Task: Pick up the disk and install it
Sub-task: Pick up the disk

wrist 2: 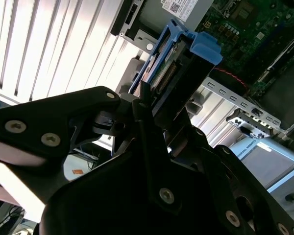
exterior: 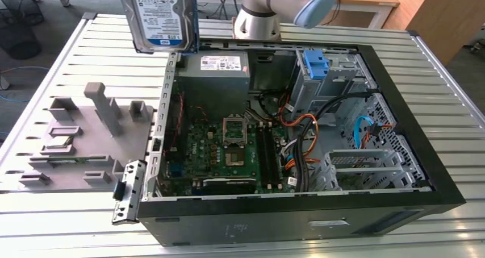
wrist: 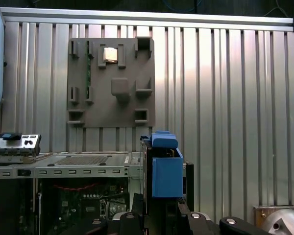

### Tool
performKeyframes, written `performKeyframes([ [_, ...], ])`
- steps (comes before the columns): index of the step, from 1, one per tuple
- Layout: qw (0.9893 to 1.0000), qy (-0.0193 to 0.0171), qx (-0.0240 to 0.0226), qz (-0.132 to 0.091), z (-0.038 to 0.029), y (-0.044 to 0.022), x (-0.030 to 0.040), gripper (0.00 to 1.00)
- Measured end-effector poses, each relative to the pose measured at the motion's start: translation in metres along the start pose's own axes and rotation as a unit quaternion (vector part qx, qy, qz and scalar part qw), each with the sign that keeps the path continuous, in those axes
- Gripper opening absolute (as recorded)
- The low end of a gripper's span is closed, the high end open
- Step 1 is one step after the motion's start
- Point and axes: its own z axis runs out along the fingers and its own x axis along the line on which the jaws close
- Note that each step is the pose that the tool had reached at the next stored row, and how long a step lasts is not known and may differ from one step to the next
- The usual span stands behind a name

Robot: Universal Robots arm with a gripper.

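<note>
The disk (exterior: 161, 16), silver with a white-and-blue label, hangs upright in the air over the back corner of the open computer case (exterior: 424, 155), at the exterior view's left. In both wrist views its blue bracket (wrist 2: 186, 46) (wrist: 164, 171) stands out beyond the black fingers. My gripper (wrist 2: 159, 98) (wrist: 157, 215) is shut on the disk's sides. Below it lie the case's edge and the slatted table.
Inside the case are a grey power supply (exterior: 216, 62), the motherboard (exterior: 227, 144), cables and a drive bay with a blue bracket (exterior: 314, 65). A grey fixture plate (exterior: 83, 138) (wrist: 112, 83) lies beside the case. The arm's base (exterior: 258, 19) stands behind it.
</note>
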Motion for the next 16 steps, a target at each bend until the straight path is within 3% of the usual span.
performKeyframes([
  [16,1.0000,0.0000,0.0000,0.000,-0.0012,-0.0399,-0.0005,0.35],
])
